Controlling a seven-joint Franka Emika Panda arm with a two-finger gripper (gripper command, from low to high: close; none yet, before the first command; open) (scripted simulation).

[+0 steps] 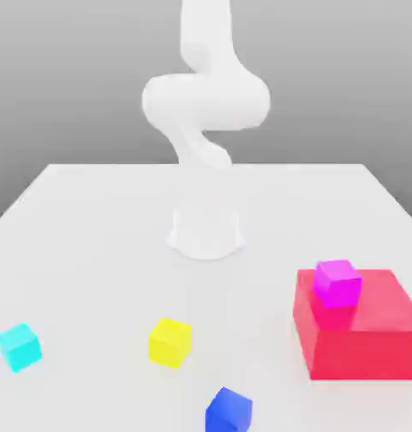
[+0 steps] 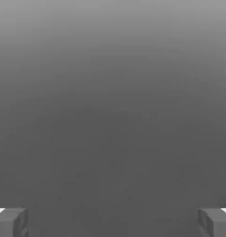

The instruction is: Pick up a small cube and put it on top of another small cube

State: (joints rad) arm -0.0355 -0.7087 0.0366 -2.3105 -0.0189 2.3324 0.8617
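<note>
- I see the white arm point(image 1: 205, 110) rising from its round base point(image 1: 206, 232) at the middle of the exterior view; it curls upward and leaves the frame at the top centre
- On my hand view the gripper point(image 2: 113, 222) shows two grey fingertips point(image 2: 10, 222) at the far lower corners of the frame; they stand wide apart, fully spread, with nothing between them; behind them I see plain grey background
- The small dark-blue cube point(image 1: 229, 411) sits on the white table point(image 1: 91, 253) at the bottom centre of the exterior view, close to the lower edge; it lies free, touching nothing else
- The yellow cube point(image 1: 169, 342) sits just up and to the exterior view's left of the blue one, near it but apart
- The cyan cube point(image 1: 19, 347) rests at the lower left of the frame, well apart from the yellow one
- At the lower right I see a large red block point(image 1: 361, 337) on the table; a magenta cube point(image 1: 337, 283) sits on top of it, near its upper-left corner as framed
- All three loose cubes lie in the lower band of the exterior view, well apart from the arm's base
</note>
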